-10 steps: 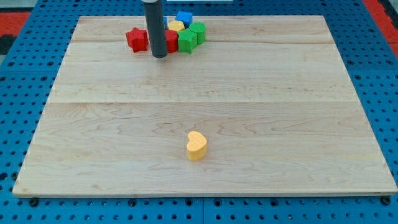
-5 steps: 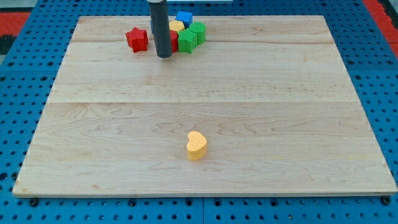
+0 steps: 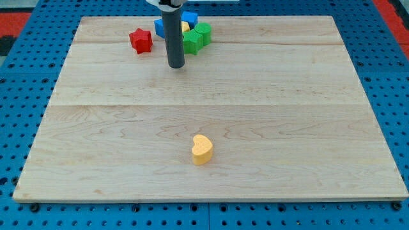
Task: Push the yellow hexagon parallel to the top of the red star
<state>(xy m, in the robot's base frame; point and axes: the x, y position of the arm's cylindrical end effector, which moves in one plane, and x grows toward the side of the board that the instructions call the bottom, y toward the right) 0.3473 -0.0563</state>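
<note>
The red star (image 3: pixel 140 40) lies near the view's top left. The yellow hexagon (image 3: pixel 185 27) sits in a tight cluster at the view's top, mostly hidden behind the rod. My tip (image 3: pixel 176 66) rests on the board just below the cluster, to the right of and lower than the red star, touching neither. In the cluster are a blue block (image 3: pixel 159 27) left of the rod, another blue block (image 3: pixel 190 16) at the top, and two green blocks (image 3: pixel 193 42) (image 3: pixel 203 32) on the right.
A yellow heart (image 3: pixel 202 149) lies alone in the lower middle of the wooden board (image 3: pixel 307 128). The board rests on a blue pegboard surface (image 3: pixel 19 96).
My tip has slid to the view's right and a little toward the bottom, away from the red star. A blue block now shows left of the rod. The blocks have not visibly moved.
</note>
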